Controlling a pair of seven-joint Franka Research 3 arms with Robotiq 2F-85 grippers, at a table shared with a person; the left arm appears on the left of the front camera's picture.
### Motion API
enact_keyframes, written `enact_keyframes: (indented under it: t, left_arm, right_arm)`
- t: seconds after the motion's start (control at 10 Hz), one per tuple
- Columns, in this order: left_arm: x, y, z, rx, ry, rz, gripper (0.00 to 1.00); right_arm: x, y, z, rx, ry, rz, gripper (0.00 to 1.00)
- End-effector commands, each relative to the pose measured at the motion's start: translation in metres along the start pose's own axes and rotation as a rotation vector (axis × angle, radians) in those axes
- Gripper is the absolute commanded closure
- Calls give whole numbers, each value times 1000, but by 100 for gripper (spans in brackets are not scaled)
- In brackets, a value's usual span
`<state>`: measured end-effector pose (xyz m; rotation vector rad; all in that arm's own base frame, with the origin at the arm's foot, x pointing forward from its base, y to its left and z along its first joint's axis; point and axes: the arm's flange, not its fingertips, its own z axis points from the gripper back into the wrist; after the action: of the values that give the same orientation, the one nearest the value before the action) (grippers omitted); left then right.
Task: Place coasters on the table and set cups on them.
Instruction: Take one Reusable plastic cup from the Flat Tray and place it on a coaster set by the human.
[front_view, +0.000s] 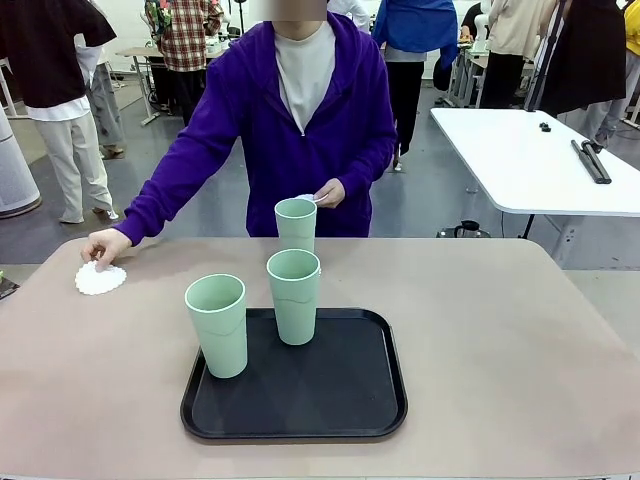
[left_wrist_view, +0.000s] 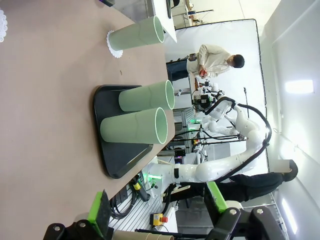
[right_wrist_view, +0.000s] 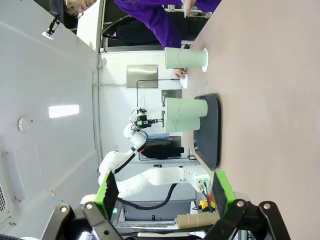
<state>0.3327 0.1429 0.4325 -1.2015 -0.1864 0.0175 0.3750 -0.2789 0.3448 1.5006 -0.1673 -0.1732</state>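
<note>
Using the black tray (front_view: 340, 390) as my anchor here; it sits on the beige table (front_view: 520, 340), roughly mid-width on the robot's side. The left claw (left_wrist_view: 157, 200) hangs well clear of the tray, with its green-padded fingers spread wide and nothing between them. Way off to the tray's left and a bit farther back, a white scalloped coaster (front_view: 100, 279) lies flat on the table. The person in the purple hoodie has the fingertips of their stretched-out hand (front_view: 103, 245) resting on its far edge. On the tray's left side, toward the front, the first mint cup (front_view: 217, 325) stands upright. The second cup (front_view: 294, 296) is upright too, around the middle of the tray near its back edge. The third cup (front_view: 296, 222) is off the tray, just behind that back edge, and stands on the table. From the wrist cameras you can see the second coaster (left_wrist_view: 114, 45) peeking out under its base. Just right of that cup's rim and farther back from the tray, the person's other hand (front_view: 328, 192) pinches something small and white. I can't tell if it's another coaster. The right claw (right_wrist_view: 165, 190) is also well away from the tray, fingers wide apart and empty.
</note>
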Motion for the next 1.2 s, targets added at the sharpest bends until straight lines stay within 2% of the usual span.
enact_keyframes:
  t: [0.0, 1.1]
  left_arm:
    - [-1, -1, 2, -9, -1, -15, 0]
    - [-1, -1, 2, -9, -1, -15, 0]
  right_arm:
    - [1, 1, 1, 2, 3, 0, 0]
    - [1, 1, 1, 2, 3, 0, 0]
